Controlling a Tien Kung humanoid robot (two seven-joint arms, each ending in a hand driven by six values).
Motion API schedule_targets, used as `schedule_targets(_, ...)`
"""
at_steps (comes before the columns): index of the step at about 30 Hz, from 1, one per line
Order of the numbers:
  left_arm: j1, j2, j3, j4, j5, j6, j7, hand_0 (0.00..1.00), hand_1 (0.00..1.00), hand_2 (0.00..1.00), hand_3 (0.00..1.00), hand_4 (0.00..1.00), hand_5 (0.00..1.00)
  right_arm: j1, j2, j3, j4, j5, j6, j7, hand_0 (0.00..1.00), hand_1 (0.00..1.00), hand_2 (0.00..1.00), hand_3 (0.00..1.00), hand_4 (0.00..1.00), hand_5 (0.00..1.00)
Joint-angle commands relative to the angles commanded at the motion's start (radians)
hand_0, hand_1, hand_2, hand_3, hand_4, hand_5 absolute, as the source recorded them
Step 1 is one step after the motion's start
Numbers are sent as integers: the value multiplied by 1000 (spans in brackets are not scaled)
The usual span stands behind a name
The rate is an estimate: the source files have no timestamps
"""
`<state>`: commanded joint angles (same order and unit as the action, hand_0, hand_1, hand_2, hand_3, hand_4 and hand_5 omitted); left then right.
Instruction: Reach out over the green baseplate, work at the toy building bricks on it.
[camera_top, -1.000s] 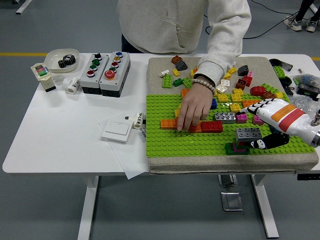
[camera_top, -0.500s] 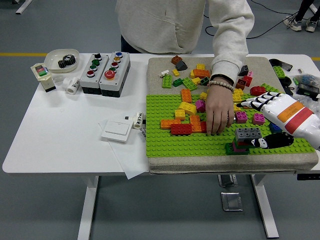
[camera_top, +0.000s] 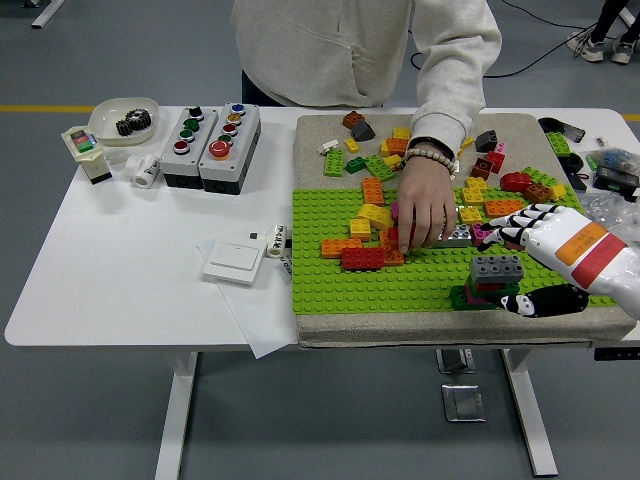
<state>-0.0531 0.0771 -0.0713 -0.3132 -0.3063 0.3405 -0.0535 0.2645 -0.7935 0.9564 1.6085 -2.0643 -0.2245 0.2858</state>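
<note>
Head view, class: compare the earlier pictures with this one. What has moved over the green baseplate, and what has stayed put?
The person's hand swept right along the green baseplate, then drew back toward the middle; red and orange bricks shifted beneath it. The robot's right hand moved slightly by the grey-topped brick stack, which stayed put. The button boxes did not move.

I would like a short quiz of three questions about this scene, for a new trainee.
1. True or false: a person's hand is on the green baseplate.
2. Which colour is the top brick of the small stack beside the robot's right hand? A) grey B) yellow C) blue
3. Fill in: the red brick near the baseplate's middle touches an ______ brick.

Key: 1 true; 2 A; 3 orange.
</note>
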Motion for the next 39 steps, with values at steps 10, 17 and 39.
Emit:
schedule_targets(10,-1,-1,5,0,-9,-1,-4,598,723,697,557,580,621,-29,-6,-11,22,-9,-1,-4,699,691,734,634,812,545)
schedule_targets(17,1,-1,3,1,-7,-1,-2,598,723,697,557,580,621,-36,-7,-18,14,-17,-1,-7,698,691,732,629,799,568)
schedule_targets(39,6,0,-5,1,12,2,5,602,723,698,557,580,622,-59,-8,-15,-5,-40,5,-9,690,685,730,624,791,560)
